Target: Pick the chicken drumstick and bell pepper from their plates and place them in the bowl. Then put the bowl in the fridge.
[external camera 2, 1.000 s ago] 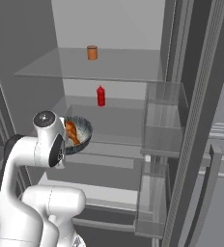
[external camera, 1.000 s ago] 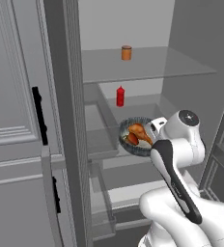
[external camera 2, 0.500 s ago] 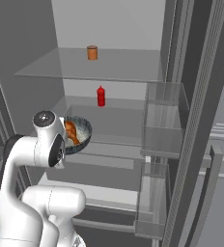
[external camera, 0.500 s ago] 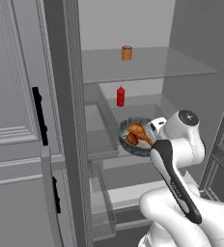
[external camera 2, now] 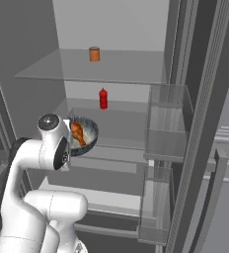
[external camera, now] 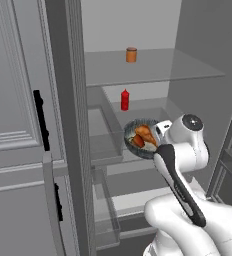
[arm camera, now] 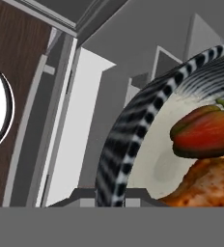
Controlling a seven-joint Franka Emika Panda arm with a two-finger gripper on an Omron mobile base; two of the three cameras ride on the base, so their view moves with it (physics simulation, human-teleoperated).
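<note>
Grey speckled bowl (external camera: pixel 140 139) held level inside the open fridge (external camera 2: pixel 136 123), above its middle glass shelf, carrying the chicken drumstick (external camera: pixel 145 133) and bell pepper (arm camera: pixel 205 131); gripper (arm camera: pixel 111 195) fingers apparently clamped on the bowl's rim, largely hidden

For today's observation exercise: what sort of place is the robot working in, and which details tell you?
Probably a kitchen, at an open fridge: glass shelves hold a red bottle and an orange jar, and a bowl carries food.
</note>
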